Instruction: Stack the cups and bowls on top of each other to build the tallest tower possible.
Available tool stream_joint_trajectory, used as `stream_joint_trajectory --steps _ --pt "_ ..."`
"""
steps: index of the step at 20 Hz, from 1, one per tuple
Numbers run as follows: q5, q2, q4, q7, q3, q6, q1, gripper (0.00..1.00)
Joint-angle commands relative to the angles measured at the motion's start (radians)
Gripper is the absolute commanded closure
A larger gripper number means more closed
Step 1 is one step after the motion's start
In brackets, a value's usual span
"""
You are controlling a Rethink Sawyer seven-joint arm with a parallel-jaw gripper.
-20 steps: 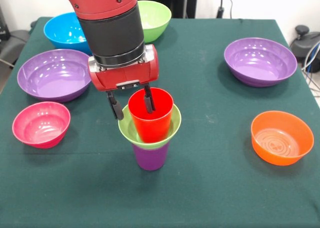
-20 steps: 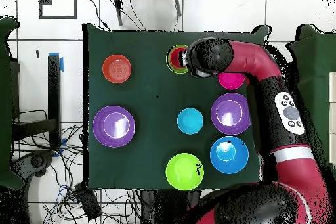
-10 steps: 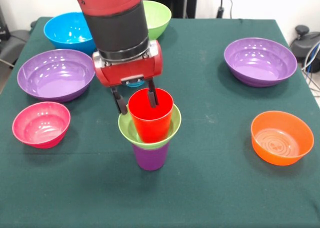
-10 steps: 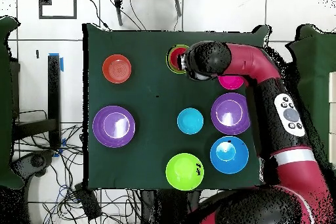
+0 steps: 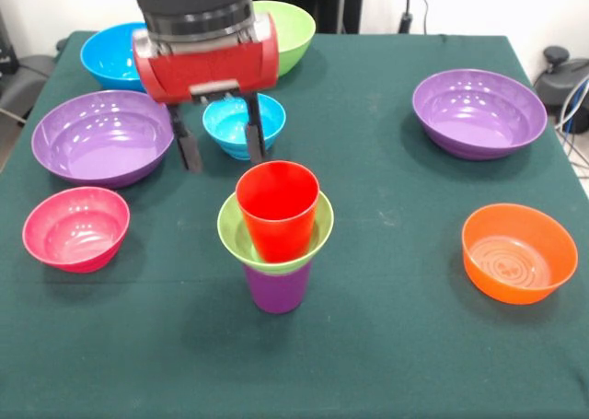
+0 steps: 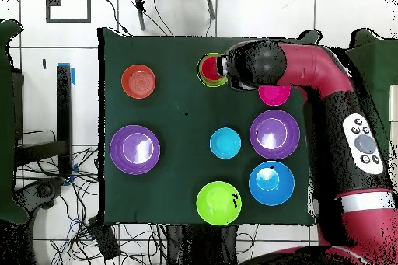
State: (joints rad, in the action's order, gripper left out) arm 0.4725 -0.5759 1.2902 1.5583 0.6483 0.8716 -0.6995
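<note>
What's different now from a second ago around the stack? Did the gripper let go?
The gripper let go of the solid red plastic cup and rose up and away; its fingers, which straddled the cup's rim, now hang open and empty above it. This uncovers the small blue plastic bowl behind. The red cup, small lime green bowl and translucent purple cup stayed nested; the other bowls did not move.

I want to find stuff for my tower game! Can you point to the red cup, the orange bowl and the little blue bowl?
red cup (image 5: 276, 218), front view, on its outer wall.
orange bowl (image 5: 518, 258), front view, inside bottom.
little blue bowl (image 6: 225, 143), overhead view, its middle.
</note>
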Motion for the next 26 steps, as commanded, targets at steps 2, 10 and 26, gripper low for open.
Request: stream_joint_trajectory --steps 2,10,26 --pt "0.029 -0.054 -0.004 -0.221 0.039 0.063 0.007 0.00" --pt "-0.036 -0.125 0.043 -0.154 0.042 0.116 0.021 0.00" --pt "-0.037 -0.287 0.399 -0.226 0.150 -0.047 -0.120 0.00"
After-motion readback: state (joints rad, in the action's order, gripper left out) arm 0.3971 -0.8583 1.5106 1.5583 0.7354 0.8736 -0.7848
